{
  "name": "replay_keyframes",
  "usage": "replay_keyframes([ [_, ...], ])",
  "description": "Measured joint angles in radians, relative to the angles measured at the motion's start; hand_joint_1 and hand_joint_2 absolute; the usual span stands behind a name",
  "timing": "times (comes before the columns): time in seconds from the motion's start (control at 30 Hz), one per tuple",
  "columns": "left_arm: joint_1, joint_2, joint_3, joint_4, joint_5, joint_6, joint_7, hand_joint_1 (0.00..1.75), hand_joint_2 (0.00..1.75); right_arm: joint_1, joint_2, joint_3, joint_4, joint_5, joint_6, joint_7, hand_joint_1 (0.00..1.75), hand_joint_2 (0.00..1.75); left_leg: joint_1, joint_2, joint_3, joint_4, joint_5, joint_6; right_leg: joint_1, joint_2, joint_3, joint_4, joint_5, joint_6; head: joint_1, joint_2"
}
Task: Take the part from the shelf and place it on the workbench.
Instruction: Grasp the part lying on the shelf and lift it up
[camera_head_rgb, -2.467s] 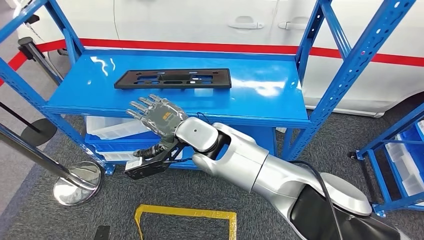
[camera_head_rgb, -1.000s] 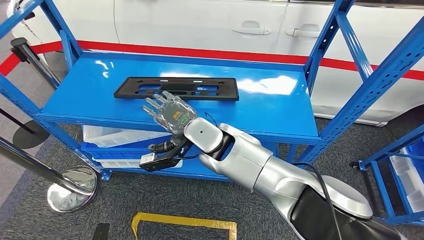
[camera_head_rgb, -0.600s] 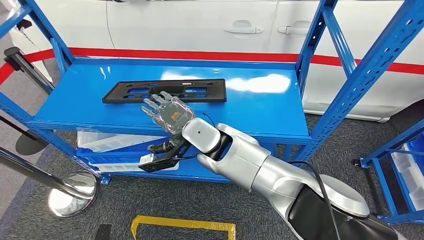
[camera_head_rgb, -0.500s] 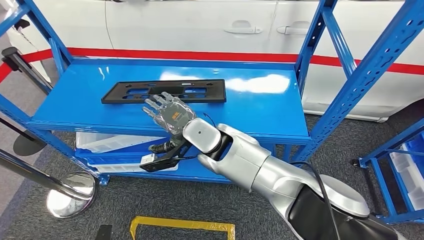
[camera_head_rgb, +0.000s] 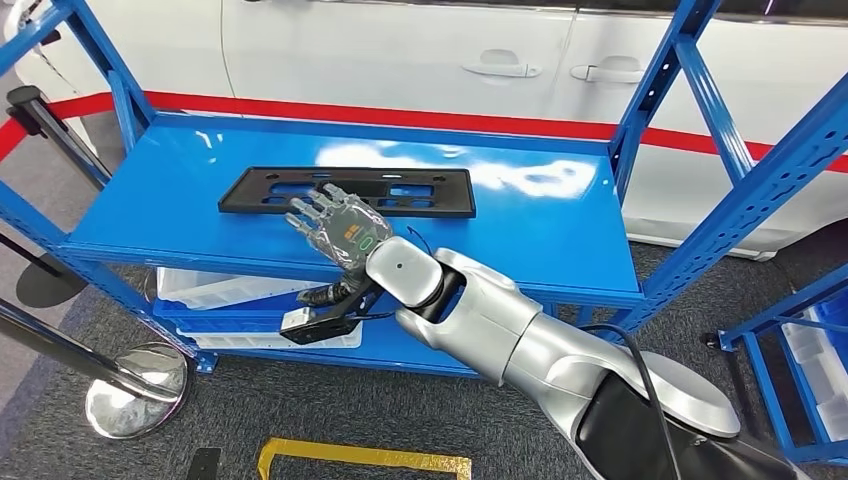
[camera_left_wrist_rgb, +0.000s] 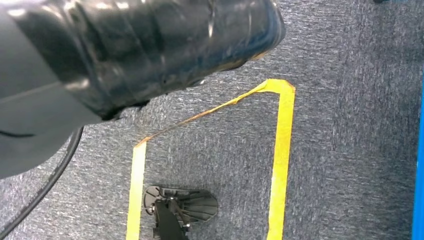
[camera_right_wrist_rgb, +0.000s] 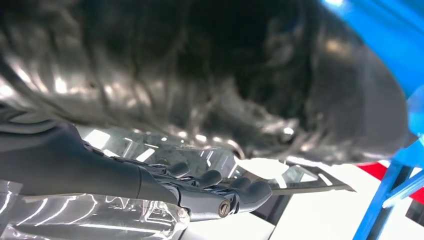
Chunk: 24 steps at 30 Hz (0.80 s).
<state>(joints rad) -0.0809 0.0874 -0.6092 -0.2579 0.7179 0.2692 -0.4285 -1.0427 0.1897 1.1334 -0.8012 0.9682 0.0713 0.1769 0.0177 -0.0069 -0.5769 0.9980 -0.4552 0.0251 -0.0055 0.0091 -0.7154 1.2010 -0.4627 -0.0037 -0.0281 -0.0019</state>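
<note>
- The flat black rectangular plastic part (camera_head_rgb: 347, 191) is seen on the blue metal shelf (camera_head_rgb: 540, 225), before a white car (camera_head_rgb: 400, 50).
- The right hand (camera_head_rgb: 335, 227) is held released, fingers spread, its fingertips overlapping the part's near edge; contact cannot be told.

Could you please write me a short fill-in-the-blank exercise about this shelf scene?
1. The flat black part lies on the blue shelf's ____ level.
2. The hand reaching toward the part is the robot's ____ hand.
3. That hand's fingers are spread and hold ____.
4. The tape outline on the grey carpet is ____ in colour.

Missing words: top; right; nothing; yellow
</note>
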Motion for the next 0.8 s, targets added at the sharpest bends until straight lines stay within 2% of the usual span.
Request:
replay_keyframes([
  [0.03,0.0,0.0,0.0,0.0,0.0,0.0,0.0,0.0,0.0,-0.001,0.0,0.0,0.0,0.0,0.0,0.0,0.0,0.0,-0.001,0.0,0.007,0.002,-0.008,-0.003,0.001,0.0,0.027,-0.063,0.033,-0.003,0.0,0.0],
  [0.07,-0.001,0.0,0.0,0.0,0.0,0.0,0.0,0.0,0.0,-0.001,0.001,0.0,0.0,0.0,0.0,0.0,0.0,0.0,-0.003,-0.001,0.011,0.004,-0.014,-0.007,0.002,0.0,0.053,-0.118,0.051,-0.007,-0.001,0.0],
  [0.1,-0.002,0.0,0.0,0.0,0.0,0.0,0.0,0.0,0.0,-0.002,0.001,0.0,0.001,0.0,0.0,0.0,0.0,0.0,-0.004,-0.001,0.013,0.005,-0.019,-0.012,0.004,0.001,0.069,-0.149,0.054,-0.01,-0.002,0.0],
  [0.2,-0.003,-0.001,-0.001,0.0,0.0,0.0,-0.001,0.0,0.0,-0.003,0.002,0.0,0.002,0.0,0.0,0.0,0.0,0.0,-0.003,0.0,0.015,0.003,-0.028,-0.03,0.005,0.004,0.085,-0.171,0.039,-0.023,-0.004,0.0],
  [0.27,-0.004,-0.002,-0.001,0.0,0.0,0.0,-0.001,0.0,0.0,-0.005,0.004,0.0,0.002,0.0,0.0,0.0,0.0,0.0,-0.001,0.002,0.004,0.039,-0.049,-0.04,0.0,0.003,0.103,-0.181,0.034,-0.034,-0.006,0.0],
  [0.3,-0.005,-0.003,-0.001,0.0,0.0,-0.001,-0.001,0.0,0.0,-0.006,0.005,0.0,0.002,0.001,0.0,0.0,0.0,0.0,0.0,0.002,-0.02,0.087,-0.067,-0.045,-0.002,0.002,0.112,-0.184,0.03,-0.039,-0.008,0.0],
  [0.37,-0.005,-0.003,-0.001,0.0,0.0,-0.001,-0.001,0.0,0.0,-0.005,0.006,0.0,0.002,0.001,0.001,0.0,0.0,0.0,0.002,0.003,-0.1,0.22,-0.105,-0.052,-0.002,0.001,0.125,-0.185,0.018,-0.044,-0.01,0.0],
  [0.4,-0.003,-0.003,-0.001,0.0,0.0,-0.001,-0.001,0.0,0.0,-0.002,0.006,0.0,0.002,0.001,0.001,0.0,0.0,0.0,0.002,0.003,-0.137,0.271,-0.112,-0.054,-0.002,0.001,0.132,-0.185,0.012,-0.044,-0.01,0.0],
  [0.43,0.0,-0.003,-0.001,0.0,0.0,-0.001,-0.001,0.0,0.0,0.001,0.006,0.0,0.002,0.001,0.001,0.0,0.0,0.0,0.003,0.003,-0.16,0.288,-0.097,-0.056,-0.002,0.002,0.14,-0.185,0.004,-0.044,-0.01,0.0],
  [0.47,0.002,-0.003,-0.001,0.0,0.001,-0.001,-0.001,0.0,0.0,0.002,0.006,0.0,0.002,0.001,0.001,0.0,0.0,0.0,0.004,0.003,-0.164,0.268,-0.065,-0.056,-0.002,0.003,0.15,-0.184,-0.004,-0.042,-0.01,0.0],
  [0.53,0.002,-0.002,-0.001,0.0,0.0,-0.001,-0.001,0.0,0.0,0.003,0.006,0.0,0.002,0.001,0.002,0.0,0.0,0.0,0.004,0.004,-0.125,0.142,0.026,-0.053,-0.003,0.004,0.175,-0.182,-0.025,-0.035,-0.01,0.0],
  [0.57,0.002,-0.002,-0.001,0.0,0.0,-0.001,-0.001,0.0,0.0,0.002,0.006,0.0,0.002,0.002,0.002,0.0,0.0,0.0,0.001,0.004,-0.1,0.084,0.052,-0.051,-0.002,0.004,0.184,-0.182,-0.034,-0.03,-0.01,0.0],
  [0.6,0.0,-0.002,-0.002,0.0,0.0,-0.001,-0.001,0.0,0.0,0.0,0.007,0.0,0.002,0.002,0.003,0.0,0.0,0.0,-0.002,0.004,-0.08,0.042,0.062,-0.046,0.0,0.004,0.189,-0.182,-0.041,-0.025,-0.01,0.0],
  [0.63,-0.001,-0.003,-0.003,0.0,0.0,-0.001,-0.001,0.0,0.0,-0.001,0.007,0.0,0.002,0.004,0.005,0.0,0.0,0.0,-0.005,0.003,-0.071,0.024,0.056,-0.04,0.001,0.004,0.192,-0.183,-0.045,-0.019,-0.009,0.0],
  [0.73,0.0,-0.003,-0.005,0.0,0.002,-0.001,0.0,0.0,0.0,-0.002,0.007,0.0,0.002,0.009,0.012,0.0,0.0,0.0,-0.004,0.002,-0.058,0.012,0.037,-0.018,0.005,0.004,0.196,-0.176,-0.049,-0.007,-0.006,0.0],
  [0.8,0.002,-0.003,-0.005,0.0,0.003,-0.001,0.0,0.0,0.0,-0.003,0.007,0.0,0.001,0.013,0.017,0.0,0.0,0.0,-0.002,0.002,-0.041,0.008,0.027,-0.006,0.004,0.002,0.167,-0.115,-0.065,0.0,-0.004,0.0],
])
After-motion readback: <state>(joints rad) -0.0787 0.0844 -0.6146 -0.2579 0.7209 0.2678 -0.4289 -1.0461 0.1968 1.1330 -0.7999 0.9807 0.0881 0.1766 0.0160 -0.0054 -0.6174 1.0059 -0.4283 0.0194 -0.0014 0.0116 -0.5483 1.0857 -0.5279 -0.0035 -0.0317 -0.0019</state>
